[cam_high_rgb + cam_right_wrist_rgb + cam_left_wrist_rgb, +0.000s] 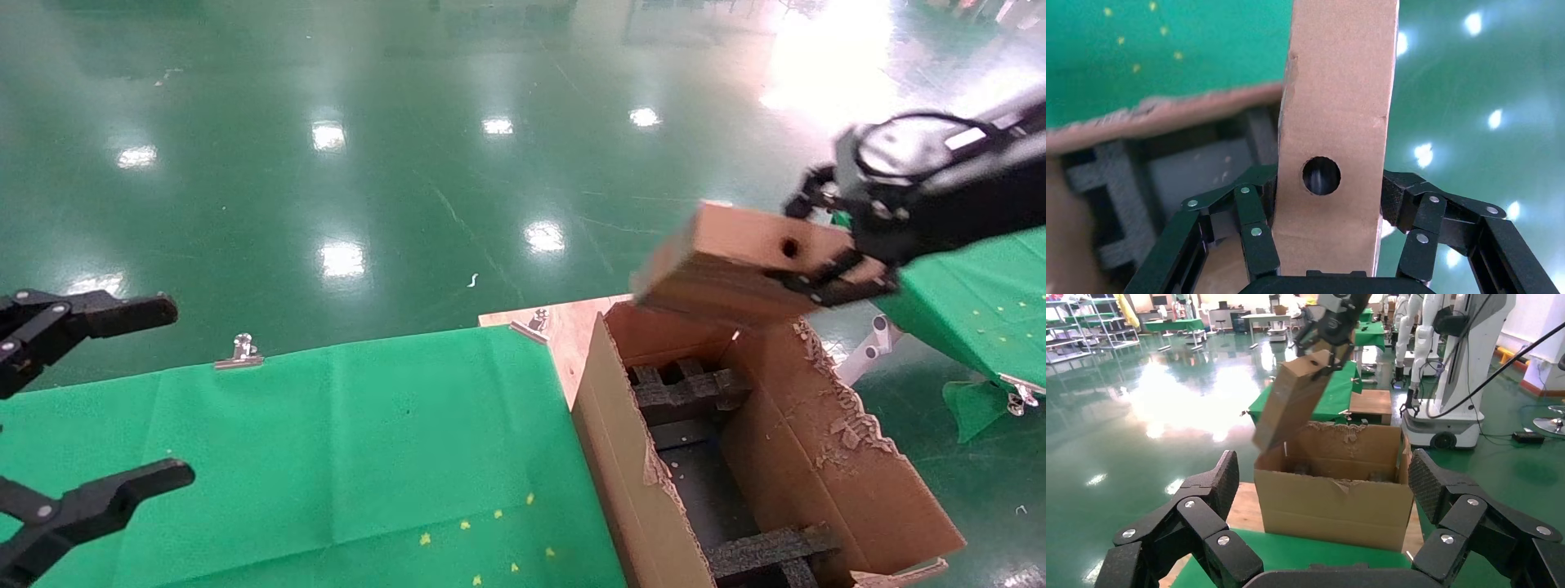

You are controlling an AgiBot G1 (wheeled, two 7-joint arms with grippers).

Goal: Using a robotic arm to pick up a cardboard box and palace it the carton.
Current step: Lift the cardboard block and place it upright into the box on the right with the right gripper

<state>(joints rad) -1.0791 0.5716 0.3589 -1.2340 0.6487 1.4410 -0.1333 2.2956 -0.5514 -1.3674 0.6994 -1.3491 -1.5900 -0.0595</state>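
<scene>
The cardboard box (735,265), small and brown with a round hole in its narrow side, hangs tilted above the far end of the carton (621,441). My right gripper (817,245) is shut on it, one finger on each broad face. The right wrist view shows the box (1337,92) between the gripper's (1329,196) pads, with black foam inserts (1119,184) below. In the left wrist view the box (1291,401) slants over the carton's (1333,502) ragged rim. My left gripper (131,400) is parked open at the left over the green cloth, holding nothing.
The carton stands on the right end of a green-clothed table (327,457) with metal clips (241,351) and a bare wooden corner (572,327). A second green table (981,294) lies to the right. Other robots (1450,367) stand beyond on the glossy green floor.
</scene>
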